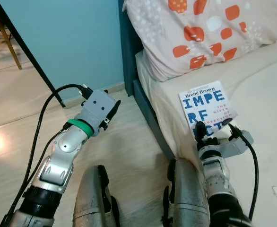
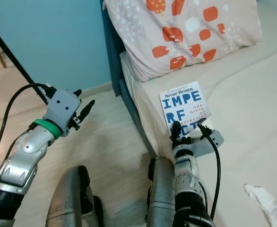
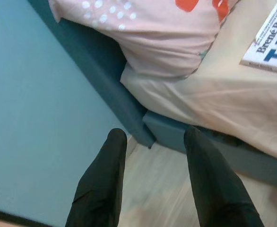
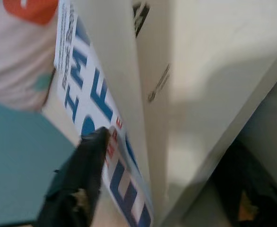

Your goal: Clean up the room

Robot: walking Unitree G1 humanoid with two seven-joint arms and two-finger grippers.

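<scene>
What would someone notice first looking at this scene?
Probably the white book with big blue letters lying on the bed, with the right gripper at its near edge, one finger on the cover. Next, the pillow with orange patches at the bed's head. The left gripper hangs open above the floor beside the bed.

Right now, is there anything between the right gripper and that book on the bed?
No. The right gripper is already at the book's near edge on the bed, one finger lying on the cover in the right wrist view. The pillow sits beyond the book, out of the way.
</scene>
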